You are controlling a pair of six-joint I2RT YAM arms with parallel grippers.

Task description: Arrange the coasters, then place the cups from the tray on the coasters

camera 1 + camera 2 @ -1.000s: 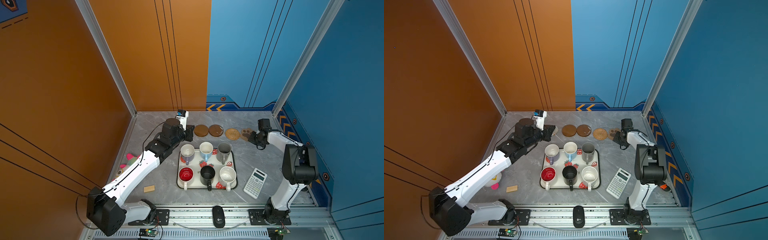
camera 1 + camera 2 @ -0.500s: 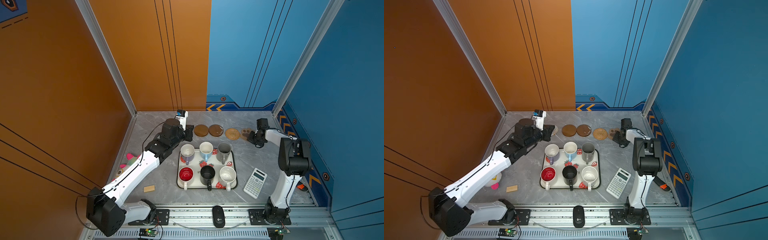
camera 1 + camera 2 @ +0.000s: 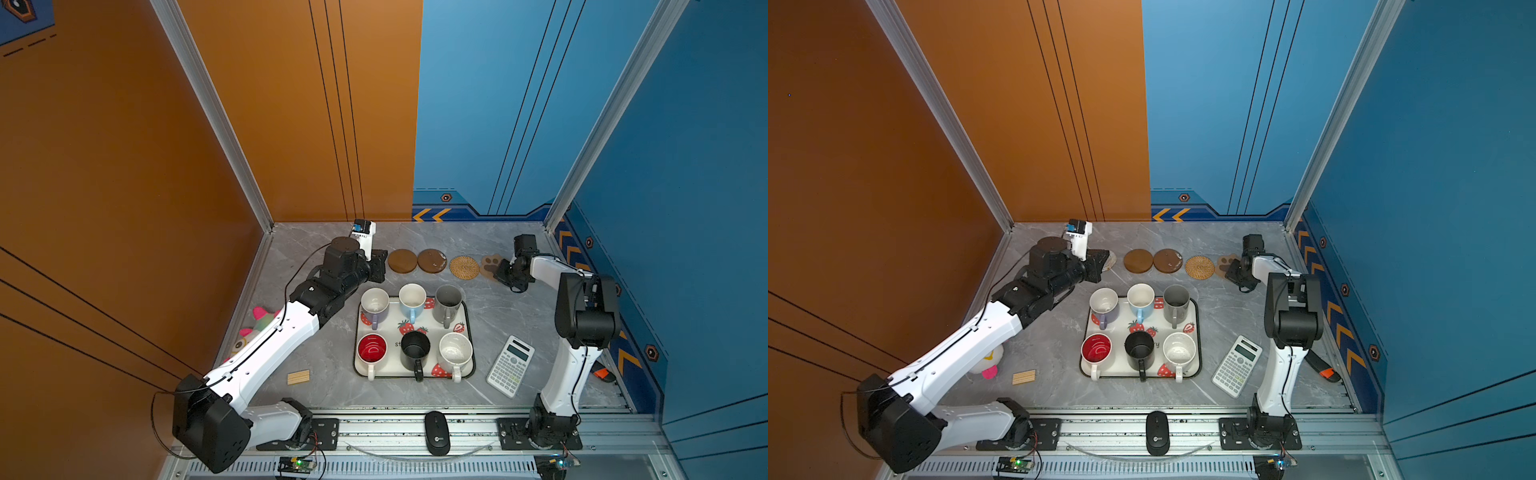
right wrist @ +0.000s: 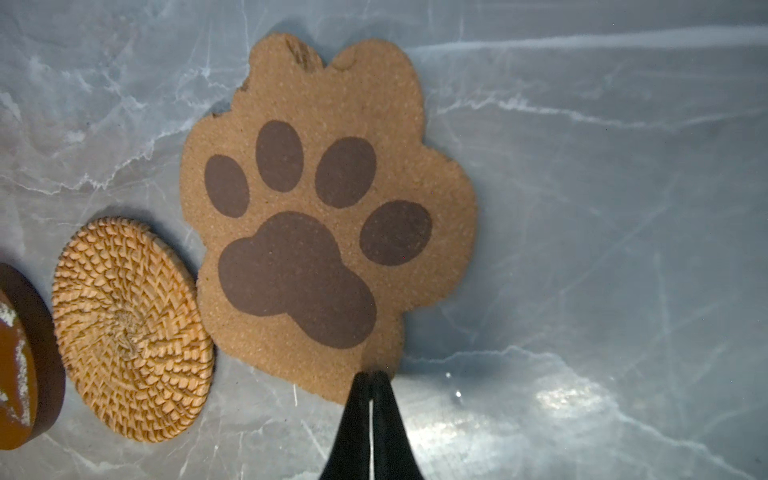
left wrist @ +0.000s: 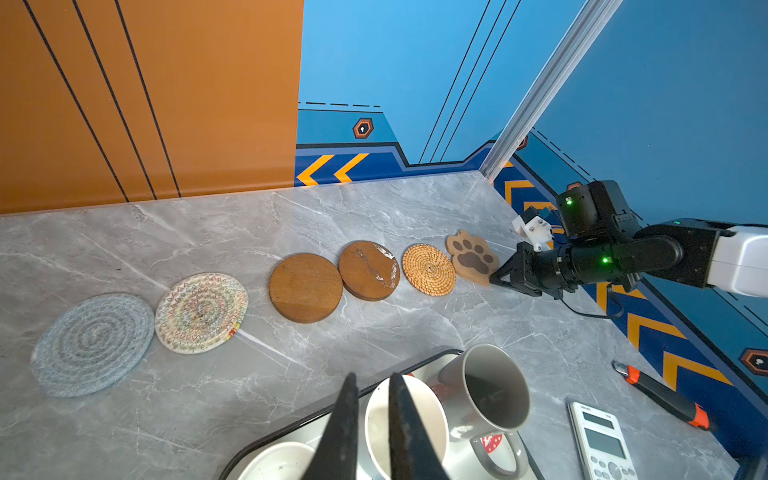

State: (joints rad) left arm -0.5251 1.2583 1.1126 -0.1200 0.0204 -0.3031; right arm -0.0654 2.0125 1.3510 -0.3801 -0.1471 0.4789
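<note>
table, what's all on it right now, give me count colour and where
coasters: six, one row along the far side of the table: grey-blue woven, cream woven, two brown wooden, tan rattan, brown paw-shaped
cups: six, on the tray; far row lavender, light blue, grey; near row white with red inside, black, speckled cream-white
tray: one, cream with dark rim, mid-table
calculator: one, grey-white, right of the tray
wooden block: one, tan, left of the tray
plush toy: one, pink and white, left table edge
tool: one, black and orange, right table edge
mouse: one, black, front rail
left gripper: one, black, slightly open, empty, near the row's left end
right gripper: one, black, shut, tips at the paw-shaped coaster's edge
</note>
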